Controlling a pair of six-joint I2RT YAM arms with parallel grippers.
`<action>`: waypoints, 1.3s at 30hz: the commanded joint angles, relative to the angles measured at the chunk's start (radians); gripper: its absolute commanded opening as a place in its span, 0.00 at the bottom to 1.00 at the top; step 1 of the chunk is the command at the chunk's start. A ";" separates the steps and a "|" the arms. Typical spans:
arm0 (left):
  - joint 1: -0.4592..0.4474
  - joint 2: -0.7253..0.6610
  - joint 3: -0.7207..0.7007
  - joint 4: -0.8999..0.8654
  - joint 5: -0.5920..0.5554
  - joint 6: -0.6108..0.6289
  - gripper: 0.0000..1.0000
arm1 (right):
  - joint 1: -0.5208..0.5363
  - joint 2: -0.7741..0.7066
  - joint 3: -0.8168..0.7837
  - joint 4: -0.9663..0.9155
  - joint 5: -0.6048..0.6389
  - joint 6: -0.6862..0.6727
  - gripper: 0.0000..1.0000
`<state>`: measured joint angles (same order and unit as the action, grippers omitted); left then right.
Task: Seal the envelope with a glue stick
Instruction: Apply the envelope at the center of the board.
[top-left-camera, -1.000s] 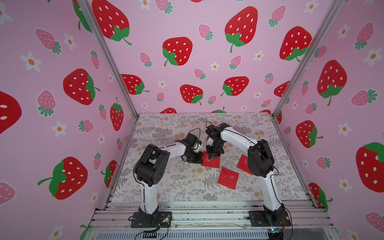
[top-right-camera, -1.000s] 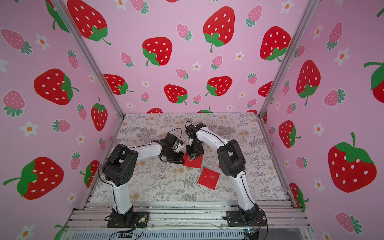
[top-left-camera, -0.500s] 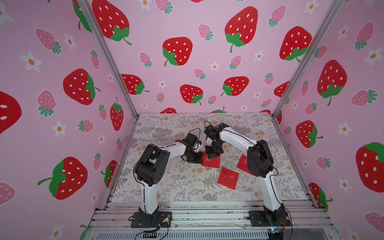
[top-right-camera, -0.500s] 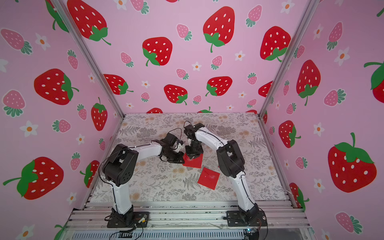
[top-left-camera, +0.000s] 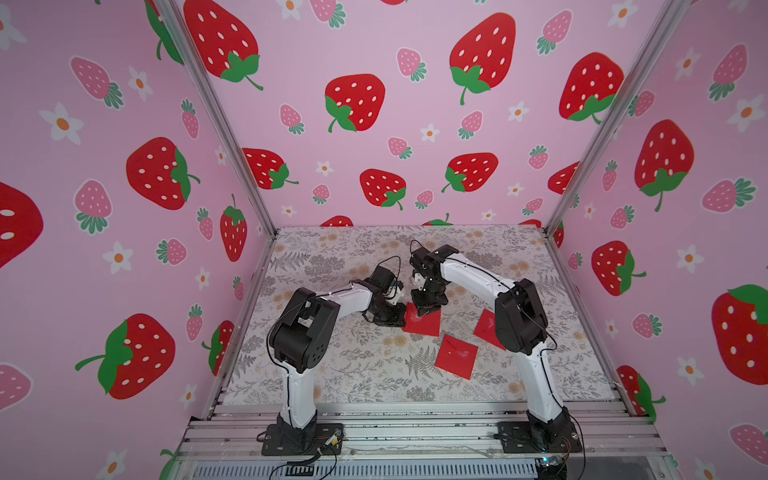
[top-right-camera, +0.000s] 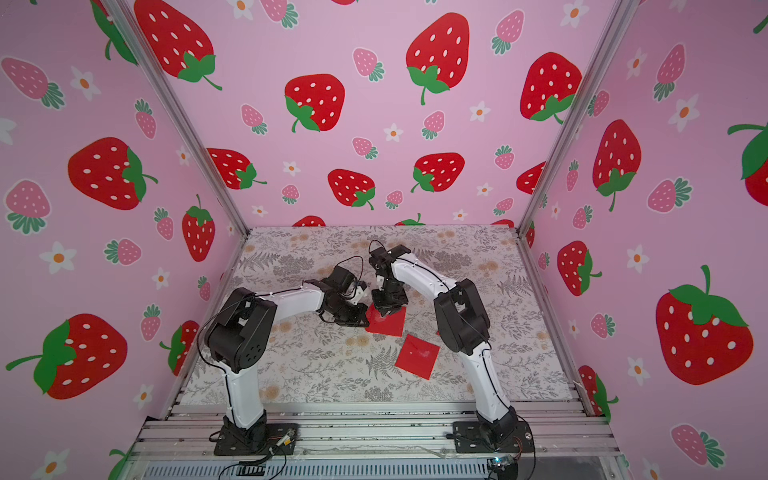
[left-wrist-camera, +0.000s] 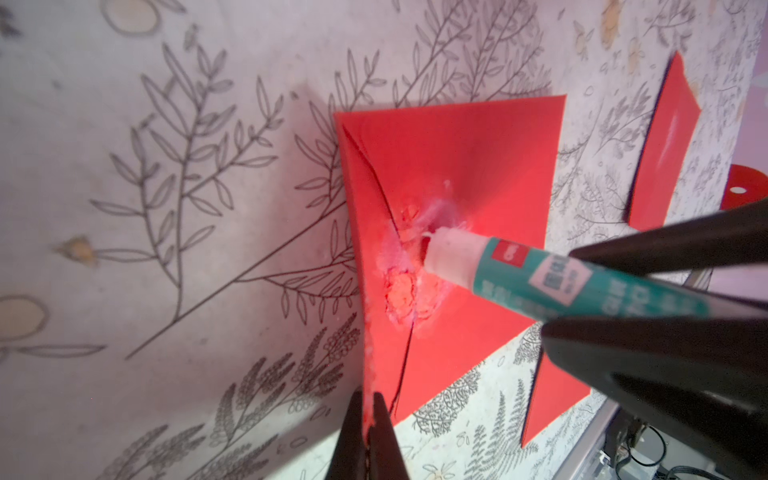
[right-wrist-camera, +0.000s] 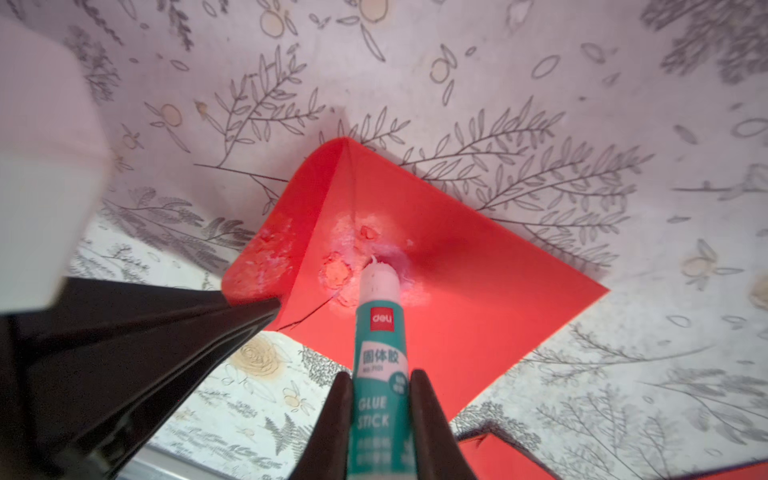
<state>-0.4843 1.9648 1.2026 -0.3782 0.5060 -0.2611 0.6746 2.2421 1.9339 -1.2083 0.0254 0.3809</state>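
The slim white, teal-labelled glue stick (right-wrist-camera: 376, 361) is clamped low on its barrel by the right fingers (right-wrist-camera: 334, 419), closed tight on it, so that its bare tip is pressed at a tilt onto the middle of the square red paper envelope (right-wrist-camera: 478, 291). The envelope's triangular flap (right-wrist-camera: 266, 253) is pinched at its tip by the left fingers (left-wrist-camera: 384, 440), fully closed on the paper, and is held lifted off the body. The gluing spot is thus left exposed, and the light envelope is probably steadied against sliding under the stick. Around the tip and on the flap's inner face white smears (right-wrist-camera: 353, 245) and scuffed patches are seen, so glue is judged to be laid down already.

In both top views this envelope lies at the centre of the frame on the flower-patterned table (top-left-camera: 374, 374). Two more flat red envelopes are placed toward the lower right: one (top-left-camera: 456, 356) lies in the open, the other (top-left-camera: 484, 328) is partly hidden behind the right arm (top-left-camera: 515, 316). Neither is touched. Nothing is seen in the flap's way except the stick itself, which would have to be withdrawn first.
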 joint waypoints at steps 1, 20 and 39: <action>-0.002 0.039 0.005 -0.040 -0.035 0.016 0.00 | -0.012 0.071 -0.007 -0.036 0.096 0.000 0.00; -0.002 0.031 0.006 -0.048 -0.037 0.019 0.00 | -0.025 0.092 0.015 -0.018 0.041 0.012 0.00; -0.002 0.031 0.010 -0.051 -0.040 0.021 0.00 | -0.032 0.086 0.025 -0.012 0.004 0.009 0.00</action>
<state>-0.4843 1.9648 1.2034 -0.3798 0.5056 -0.2577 0.6559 2.2662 1.9724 -1.1984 0.0250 0.3954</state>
